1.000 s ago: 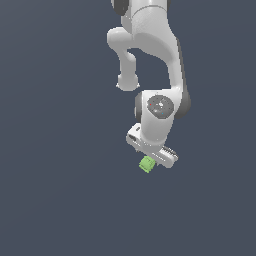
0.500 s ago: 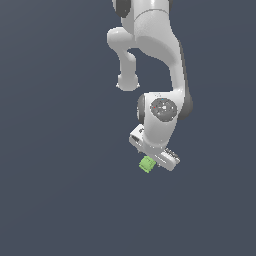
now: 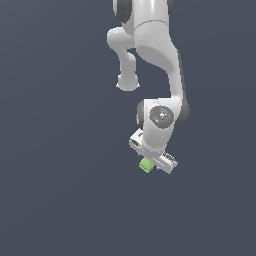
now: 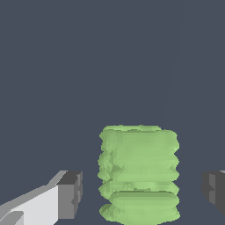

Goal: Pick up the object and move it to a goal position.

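Both pincer (image 4: 140,191) pads stand clear of cube (image 4: 139,173).

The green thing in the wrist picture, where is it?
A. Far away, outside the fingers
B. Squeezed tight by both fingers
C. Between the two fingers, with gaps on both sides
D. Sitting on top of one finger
C: in the wrist view the green object sits between the two dark fingertips of the gripper, and dark background shows on each side of it, so neither pad touches it.
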Available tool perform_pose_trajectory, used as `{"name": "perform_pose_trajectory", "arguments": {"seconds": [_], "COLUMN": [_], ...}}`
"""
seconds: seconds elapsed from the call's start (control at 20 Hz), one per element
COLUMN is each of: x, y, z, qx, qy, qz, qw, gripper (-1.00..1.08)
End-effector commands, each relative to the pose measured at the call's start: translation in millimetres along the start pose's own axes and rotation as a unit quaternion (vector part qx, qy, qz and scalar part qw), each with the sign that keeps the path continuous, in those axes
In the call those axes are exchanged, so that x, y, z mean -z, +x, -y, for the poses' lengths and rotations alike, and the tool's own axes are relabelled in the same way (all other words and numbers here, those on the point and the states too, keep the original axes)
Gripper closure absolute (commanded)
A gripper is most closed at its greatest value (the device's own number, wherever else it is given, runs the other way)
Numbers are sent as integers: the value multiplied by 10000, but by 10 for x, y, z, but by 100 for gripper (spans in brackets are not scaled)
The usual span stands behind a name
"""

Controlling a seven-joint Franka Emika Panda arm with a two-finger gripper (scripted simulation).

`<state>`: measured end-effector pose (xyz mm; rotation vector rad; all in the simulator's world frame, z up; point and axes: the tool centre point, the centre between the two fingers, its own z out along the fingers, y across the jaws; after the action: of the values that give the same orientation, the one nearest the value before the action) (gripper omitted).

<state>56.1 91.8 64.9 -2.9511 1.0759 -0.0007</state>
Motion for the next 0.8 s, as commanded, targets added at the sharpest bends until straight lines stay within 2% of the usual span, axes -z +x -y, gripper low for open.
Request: {"name": "perform_pose_trajectory", "arguments": {"seconds": [0.0, 0.35, 0.4, 0.75], "x": [-132, -227, -227, -227], "y": [-6, 4, 4, 4], "z": [-5, 5, 5, 5], "qx": [-5, -8, -8, -8], "qy": [-3, -3, -3, -3], "qz": [2, 2, 2, 2], "qw": [10000, 10000, 10000, 10000], "gripper": [-92, -92, 108, 108]}}
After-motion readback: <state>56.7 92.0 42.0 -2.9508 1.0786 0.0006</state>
